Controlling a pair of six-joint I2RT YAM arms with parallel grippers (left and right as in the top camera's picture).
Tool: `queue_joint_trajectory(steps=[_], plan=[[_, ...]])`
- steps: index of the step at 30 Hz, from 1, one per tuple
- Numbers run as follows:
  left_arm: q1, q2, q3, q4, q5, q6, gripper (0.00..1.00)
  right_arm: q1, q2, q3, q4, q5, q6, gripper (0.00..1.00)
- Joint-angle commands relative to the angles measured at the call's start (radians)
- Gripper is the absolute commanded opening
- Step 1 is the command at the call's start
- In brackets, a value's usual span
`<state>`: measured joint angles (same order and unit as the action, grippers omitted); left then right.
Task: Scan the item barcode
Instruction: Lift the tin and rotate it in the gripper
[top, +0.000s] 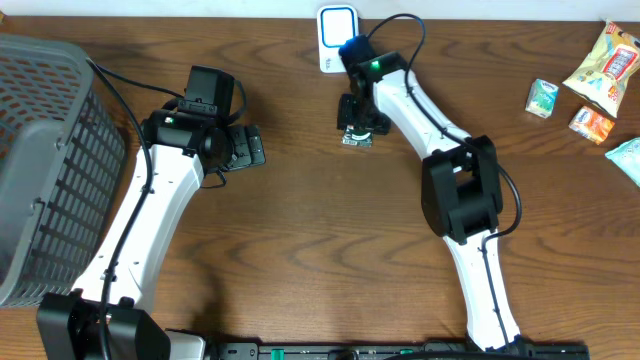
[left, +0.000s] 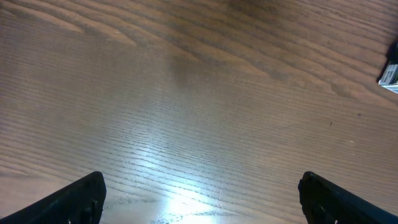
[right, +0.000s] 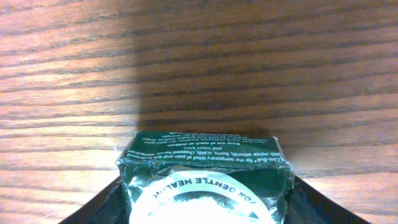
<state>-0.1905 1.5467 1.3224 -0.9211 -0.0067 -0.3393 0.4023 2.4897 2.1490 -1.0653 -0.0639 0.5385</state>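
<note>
The item is a small dark green box (right: 205, 171) with white print and a white round label. It lies on the wood table below the white and blue scanner (top: 337, 35). My right gripper (top: 358, 128) points down over the box (top: 357, 139), and its dark fingers (right: 99, 208) close in on both sides of it. No barcode shows on the faces in view. My left gripper (top: 250, 147) hovers over bare wood to the left, its fingers (left: 78, 199) spread wide with nothing between them. A corner of the box (left: 390, 73) shows at the right edge of the left wrist view.
A grey plastic basket (top: 40, 150) fills the left edge of the table. Several snack packs lie at the far right: a small green carton (top: 543, 97), a yellow bag (top: 607, 65), an orange pack (top: 592, 124) and a teal pack (top: 628, 158).
</note>
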Motion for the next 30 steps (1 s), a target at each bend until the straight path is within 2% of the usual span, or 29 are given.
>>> queue_joint_trajectory(steps=[1,4,8,13,17,21,24,30], plan=[[0.005,0.002,0.005,-0.006,-0.013,0.006,0.98,-0.019,0.013,-0.005,-0.021,-0.177,0.003,0.54],[0.005,0.002,0.005,-0.006,-0.013,0.006,0.98,-0.037,0.013,-0.004,-0.043,-0.231,0.003,0.51],[0.005,0.002,0.005,-0.006,-0.013,0.006,0.98,-0.060,0.010,-0.004,-0.071,-0.291,0.002,0.54],[0.005,0.002,0.005,-0.006,-0.013,0.006,0.98,-0.089,-0.014,-0.004,-0.079,-0.471,-0.024,0.56],[0.005,0.002,0.005,-0.006,-0.013,0.006,0.98,-0.116,-0.044,-0.004,-0.069,-0.683,-0.023,0.56],[0.005,0.002,0.005,-0.006,-0.013,0.006,0.98,-0.142,-0.051,-0.004,-0.016,-1.016,-0.016,0.54],[0.005,0.002,0.005,-0.006,-0.013,0.006,0.98,-0.160,-0.051,-0.004,0.037,-1.226,0.035,0.55],[0.005,0.002,0.005,-0.006,-0.013,0.006,0.98,-0.181,-0.051,-0.004,0.122,-1.373,0.211,0.53]])
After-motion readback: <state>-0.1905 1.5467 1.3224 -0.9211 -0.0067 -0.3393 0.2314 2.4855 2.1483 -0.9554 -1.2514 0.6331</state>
